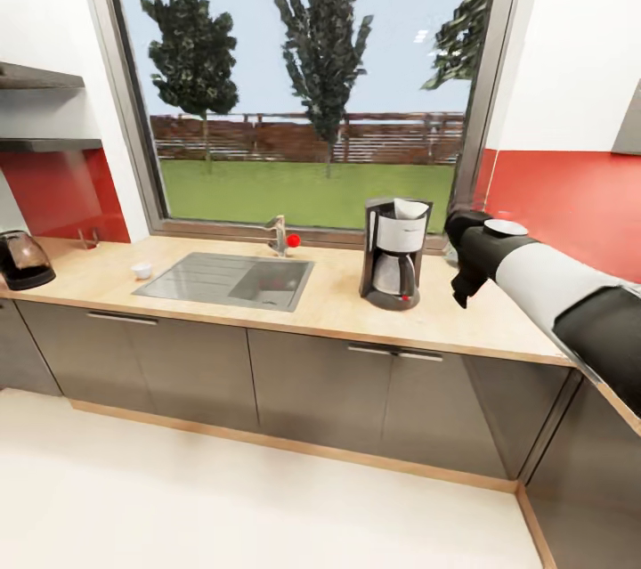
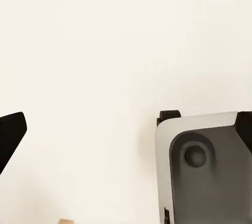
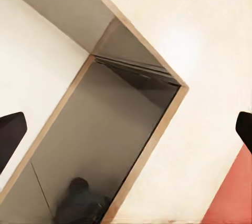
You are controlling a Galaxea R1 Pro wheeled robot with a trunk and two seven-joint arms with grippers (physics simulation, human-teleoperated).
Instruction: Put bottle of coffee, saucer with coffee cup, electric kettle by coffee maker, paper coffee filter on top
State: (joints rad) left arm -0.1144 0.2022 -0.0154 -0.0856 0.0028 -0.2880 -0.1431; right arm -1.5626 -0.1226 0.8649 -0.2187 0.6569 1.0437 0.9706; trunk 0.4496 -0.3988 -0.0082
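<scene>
While the coffee maker (image 1: 395,253) stands on the tabletop (image 1: 338,302) right of the sink (image 1: 227,280), a paper filter (image 1: 410,209) on top, we note the kettle (image 1: 22,260) far left. Right hand (image 3: 126,129) gapes empty; left hand (image 2: 16,134): also open and empty.

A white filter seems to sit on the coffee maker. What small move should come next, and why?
Probably shift the base left toward the kettle. It sits at the counter's far left end, well apart from the coffee maker, which carries a white filter. The right gripper is open and holds nothing, so it looks free for a pickup.
</scene>
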